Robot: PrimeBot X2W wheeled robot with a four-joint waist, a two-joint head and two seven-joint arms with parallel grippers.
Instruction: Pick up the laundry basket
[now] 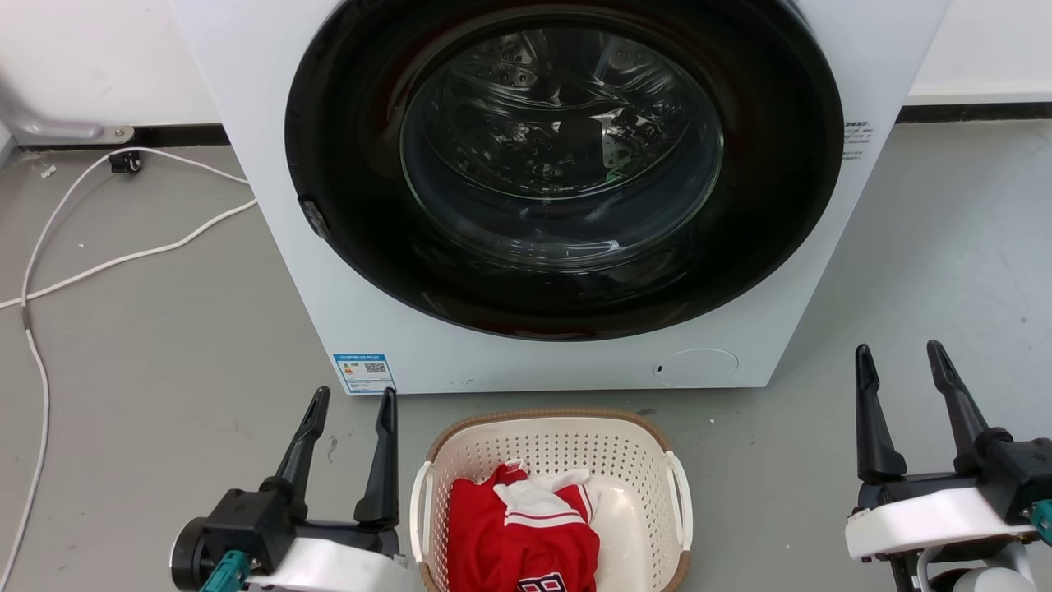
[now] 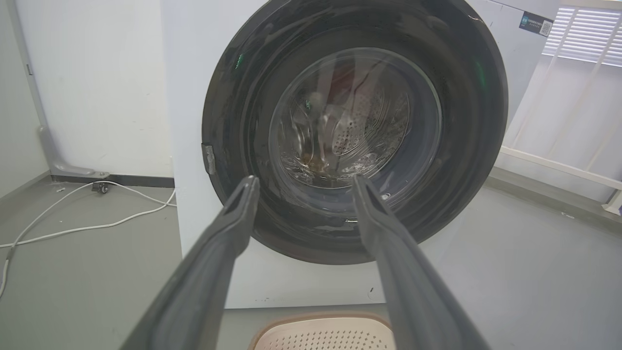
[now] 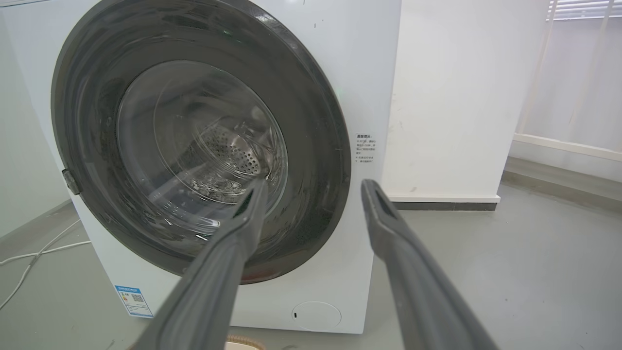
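The laundry basket (image 1: 641,460), cream-white and perforated with a brown rim and white side handles, stands on the grey floor just in front of the washer, at the bottom centre of the head view. A red and white garment (image 1: 522,530) lies inside it. My left gripper (image 1: 352,396) is open, just left of the basket's left handle, touching nothing. My right gripper (image 1: 901,355) is open too, well off to the basket's right. In the left wrist view the basket's far rim (image 2: 320,318) shows under the open gripper (image 2: 303,182). The right wrist view has its gripper (image 3: 315,187) open before the washer.
A white front-loading washer (image 1: 575,362) with a shut round dark door (image 1: 563,164) stands right behind the basket. White cables (image 1: 123,255) trail over the floor at the left. A white wall and a railing (image 3: 563,146) lie to the right.
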